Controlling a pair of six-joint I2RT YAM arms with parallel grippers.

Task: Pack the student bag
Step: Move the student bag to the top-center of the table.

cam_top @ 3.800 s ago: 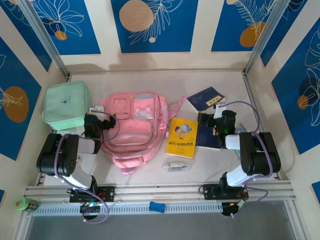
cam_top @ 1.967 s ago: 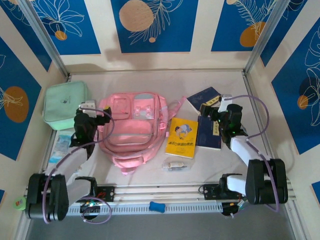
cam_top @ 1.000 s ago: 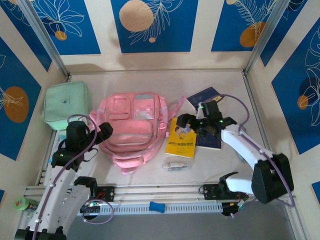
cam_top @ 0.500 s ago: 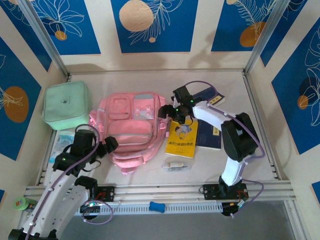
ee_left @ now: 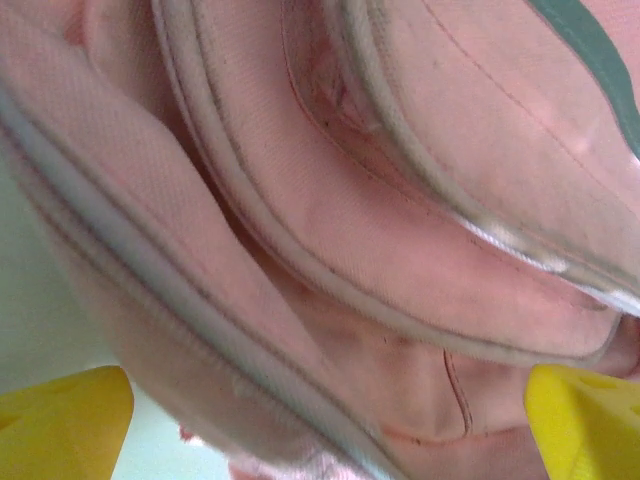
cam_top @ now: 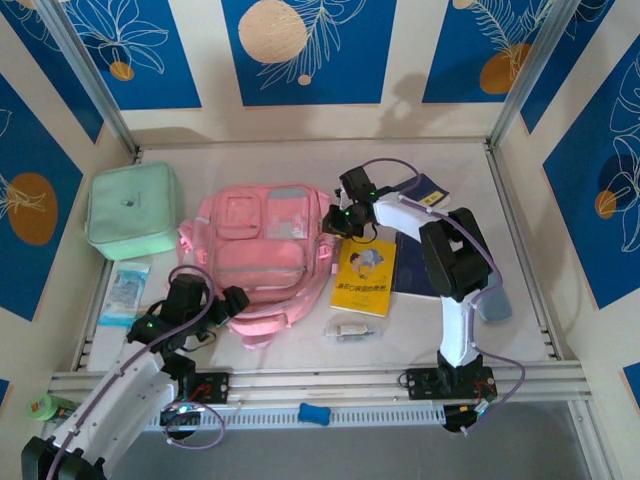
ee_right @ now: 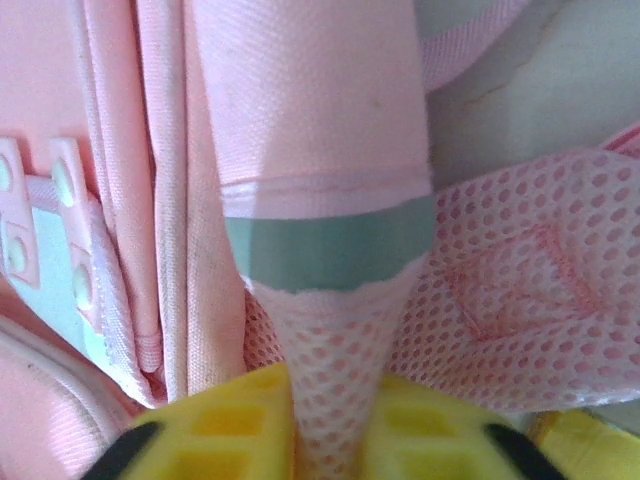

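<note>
Clamping student bag (cam_top: 260,255), right jaws.

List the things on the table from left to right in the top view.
Left to right: mint green case → student bag → yellow book → dark blue book beside it.

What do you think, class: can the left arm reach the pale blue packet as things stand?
Probably yes. The left gripper is open at the student bag's near left corner, and the pale blue packet lies left of it with nothing between.
</note>
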